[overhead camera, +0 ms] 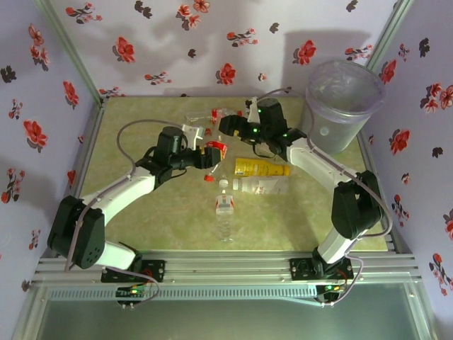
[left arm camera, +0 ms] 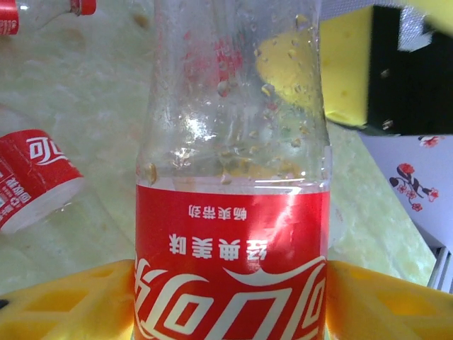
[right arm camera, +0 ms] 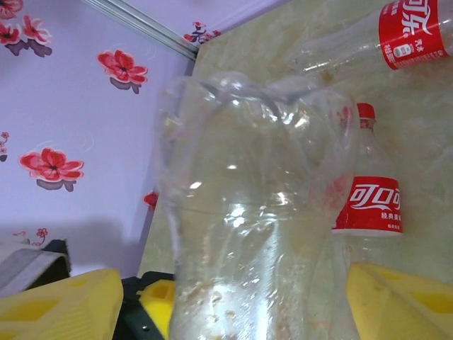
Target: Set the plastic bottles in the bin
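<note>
On green table, far right corner: bin, tall, translucent, mouth open upward, well apart from both grippers.

Step in hand, as judged: handover of one bottle in the air from L arm to R arm, then carry to bin. For R arm: close slowly on clear end of bottle held by L, since wall thin and already dented, prob. soft and easy to slip. Take at firmer part low on body, not at soft shoulder. Lift straight up before any swing, because of neighbour Coca-Cola bottle just beside. For L arm: keep grip firm until R has closed on bottle, then let go; R to pass over yellow-label bottle and white-label bottle, not through them. Better only R arm at bin, to avoid crossing; R nearer to bin, so R takes bottle there. Release only when above mouth.

At left gripper: clamped on Coca-Cola bottle, red label pressed on both sides by yellow pads, bottle centred btw. them, long axis pointing away from wrist. From top camera, held near mid table.

At right gripper: jaws apart, around clear end of same bottle, no clamp yet. Finger at right side of wrist view touching or nearly so, cannot tell; finger at left side with visible gap to bottle wall. So bottle btw. jaws, but off-centre, nearer to right-side one.
</note>
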You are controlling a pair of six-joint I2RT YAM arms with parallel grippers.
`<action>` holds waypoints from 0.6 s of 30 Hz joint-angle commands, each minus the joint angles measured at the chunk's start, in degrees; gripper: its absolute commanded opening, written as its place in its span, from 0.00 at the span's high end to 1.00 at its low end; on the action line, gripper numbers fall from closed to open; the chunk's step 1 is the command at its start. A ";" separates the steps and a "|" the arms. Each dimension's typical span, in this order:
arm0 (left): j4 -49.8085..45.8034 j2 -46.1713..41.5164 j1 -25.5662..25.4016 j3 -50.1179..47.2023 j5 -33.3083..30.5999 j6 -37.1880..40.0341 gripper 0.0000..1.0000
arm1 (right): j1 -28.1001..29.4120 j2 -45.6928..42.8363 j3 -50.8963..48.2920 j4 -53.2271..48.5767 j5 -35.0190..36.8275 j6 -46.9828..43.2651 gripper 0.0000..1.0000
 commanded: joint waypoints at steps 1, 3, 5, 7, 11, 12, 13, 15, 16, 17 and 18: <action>3.40 0.37 -0.66 2.77 0.89 -1.27 0.33 | 0.85 2.00 2.19 2.35 0.43 0.96 0.20; 3.72 0.66 -0.92 2.99 0.89 -1.66 0.33 | 1.03 2.73 2.13 2.92 0.29 1.36 0.24; 4.40 0.75 -1.00 2.93 0.93 -2.08 0.33 | 1.12 3.17 2.06 3.38 0.30 1.71 0.28; 5.22 0.75 -1.08 2.82 0.91 -2.52 0.33 | 1.20 3.68 2.04 3.43 0.36 1.82 0.31; 5.36 0.90 -1.35 3.08 0.90 -2.68 0.33 | 1.29 4.19 1.89 3.84 0.08 2.08 0.42; 5.42 1.01 -1.32 3.00 0.90 -2.68 0.33 | 1.29 4.14 1.82 4.06 0.24 2.08 0.43; 5.51 1.08 -1.30 2.99 0.91 -2.74 0.33 | 1.27 4.04 1.87 4.13 0.29 2.09 0.45; 5.61 1.19 -1.28 2.93 0.93 -2.93 0.30 | 1.24 3.64 2.12 3.65 0.76 1.64 0.48; 5.77 1.18 -1.31 2.91 0.92 -2.94 0.28 | 1.20 3.54 2.59 3.14 1.02 1.18 0.49; 6.00 1.06 -1.31 2.82 0.93 -3.05 0.26 | 1.20 3.46 3.13 2.34 1.30 0.49 0.49; 6.37 0.97 -1.28 2.67 0.93 -3.20 0.24 | 1.08 3.31 3.70 1.39 1.62 -0.22 0.50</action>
